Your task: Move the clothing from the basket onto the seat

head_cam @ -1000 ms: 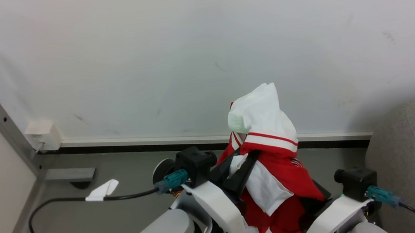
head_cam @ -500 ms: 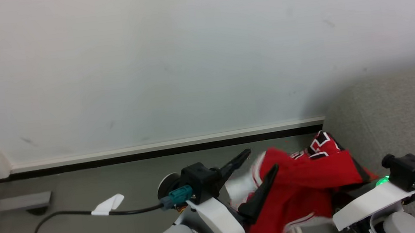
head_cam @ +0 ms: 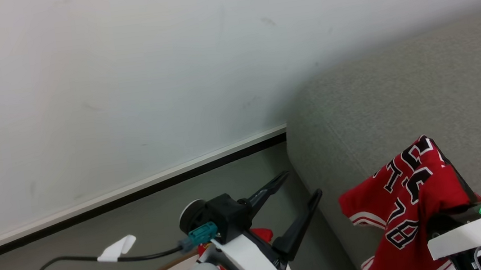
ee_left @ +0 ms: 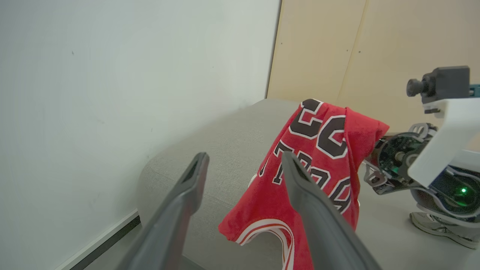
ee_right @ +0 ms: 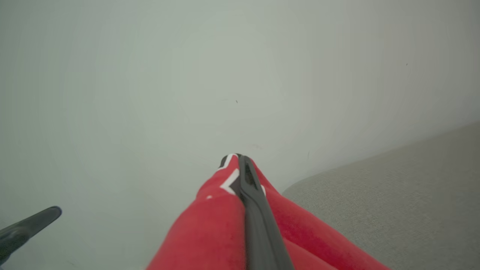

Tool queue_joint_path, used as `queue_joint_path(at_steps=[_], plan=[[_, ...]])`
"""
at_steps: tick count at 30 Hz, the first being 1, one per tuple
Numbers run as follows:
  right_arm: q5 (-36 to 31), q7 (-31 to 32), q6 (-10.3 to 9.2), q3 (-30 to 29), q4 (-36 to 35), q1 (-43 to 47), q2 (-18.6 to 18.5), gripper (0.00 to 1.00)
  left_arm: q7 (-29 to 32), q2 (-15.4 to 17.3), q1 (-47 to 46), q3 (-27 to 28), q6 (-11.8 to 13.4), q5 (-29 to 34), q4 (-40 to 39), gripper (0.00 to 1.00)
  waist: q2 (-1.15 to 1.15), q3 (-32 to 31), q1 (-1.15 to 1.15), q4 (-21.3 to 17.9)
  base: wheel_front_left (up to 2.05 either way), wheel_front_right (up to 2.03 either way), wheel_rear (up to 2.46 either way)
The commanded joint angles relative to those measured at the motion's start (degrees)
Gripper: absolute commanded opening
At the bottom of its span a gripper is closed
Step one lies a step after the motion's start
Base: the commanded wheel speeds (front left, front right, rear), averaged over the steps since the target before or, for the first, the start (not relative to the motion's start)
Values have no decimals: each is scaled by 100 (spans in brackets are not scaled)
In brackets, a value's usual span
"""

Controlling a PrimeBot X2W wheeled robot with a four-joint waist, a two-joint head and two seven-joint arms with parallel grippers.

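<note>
Your right gripper point(ee_right: 238, 160) pinched the jersey point(head_cam: 409, 188) near the sofa point(head_cam: 398, 90) edge, left gripper point(head_cam: 301, 183) spread; dropped there, it could slide off.

A plain white wall point(head_cam: 125, 75) runs across the far side, marked here and there with faint scuffs. Along its foot goes a pale skirting board point(head_cam: 146, 181) with a black strip under it, meeting a smooth grey floor point(head_cam: 97, 228). To the right a grey sofa point(head_cam: 398, 90) stands against the wall, with a soft shadow beside it. Past the sofa's far end rises a beige panelled wall point(ee_left: 337, 48). The light is even and mild.
</note>
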Motion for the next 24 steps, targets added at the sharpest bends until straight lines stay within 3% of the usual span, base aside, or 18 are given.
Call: queue_joint_path(at_steps=[1, 14, 19, 24], plan=[[50, -2, -10, -18, -98, 133, -68, 0, -35, 29, 107, 69, -2, 126, -12, 100, 0, 125, 0, -418, 0, 0, 0], [241, -2, -10, -157, -337, 128, -12, 0, -44, 14, 259, 519, -191, 498, 46, 100, 0, 380, 0, -708, 0, 0, 0], [48, 83, -10, -272, -169, -459, -2, 0, -44, 111, 135, 596, -303, 683, 110, 100, 0, 694, 0, -655, 0, 0, 0], [39, 379, -10, -685, -62, -1353, 66, 0, 24, 270, -141, 554, -425, 829, -37, 100, 0, 1393, 0, -460, 0, 0, 0]])
